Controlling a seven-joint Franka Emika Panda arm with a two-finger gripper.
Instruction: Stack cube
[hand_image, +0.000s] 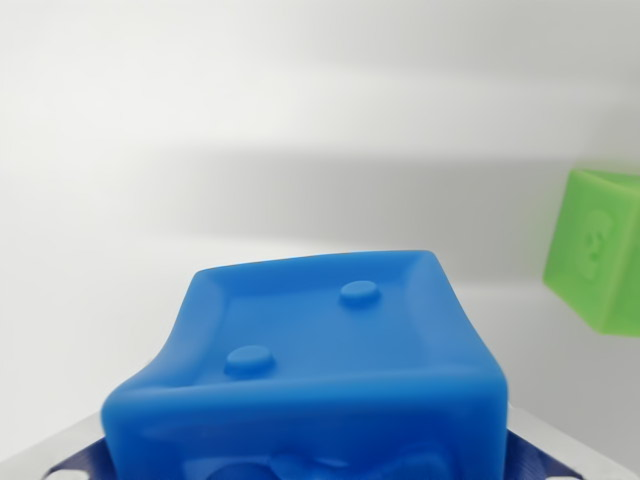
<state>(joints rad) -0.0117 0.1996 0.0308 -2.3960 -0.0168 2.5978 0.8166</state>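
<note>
A soft blue cube (320, 370) fills the lower middle of the wrist view, its top face showing two raised studs. Its sides bulge and look squeezed, and parts of my gripper's fingers (545, 462) show at the bottom corners on both sides of it, so the gripper (310, 470) is shut on the blue cube. A green cube (598, 248) with an embossed figure sits at the wrist view's right edge, partly cut off, apart from the blue one.
A plain white surface (250, 150) spreads behind and around both cubes, with a soft shadow band across the middle.
</note>
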